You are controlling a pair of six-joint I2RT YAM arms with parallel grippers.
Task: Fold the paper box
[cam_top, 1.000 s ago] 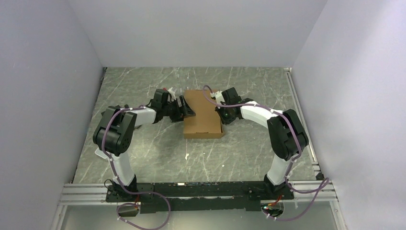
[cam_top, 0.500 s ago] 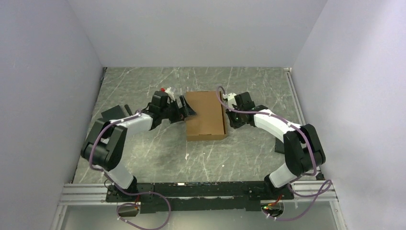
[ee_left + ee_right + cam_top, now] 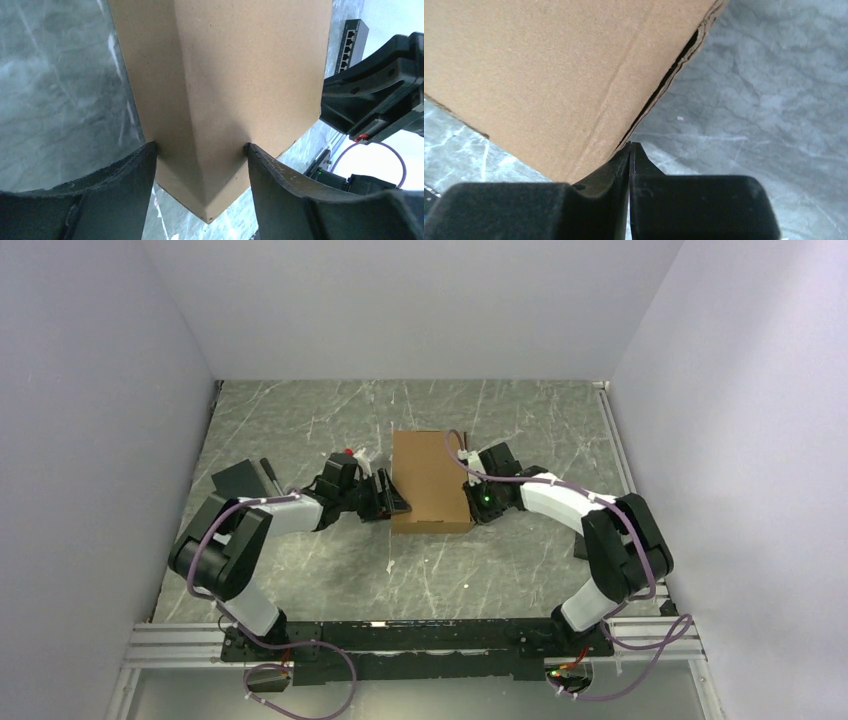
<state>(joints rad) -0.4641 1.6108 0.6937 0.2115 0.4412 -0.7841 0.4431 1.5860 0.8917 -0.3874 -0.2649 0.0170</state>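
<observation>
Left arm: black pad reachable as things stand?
Probably yes. The black pad lies uncovered on the table just left of that arm. The left gripper pinches a near corner of the paper box, so it would need to let go first.

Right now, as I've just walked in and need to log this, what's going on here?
Two robot arms are working on a brown cardboard box in the middle of the table. The left gripper straddles one near corner, its fingers touching both faces. The right gripper is shut, its tips at the box's right side beside a gap between flaps. The box looks mostly folded into shape.
</observation>
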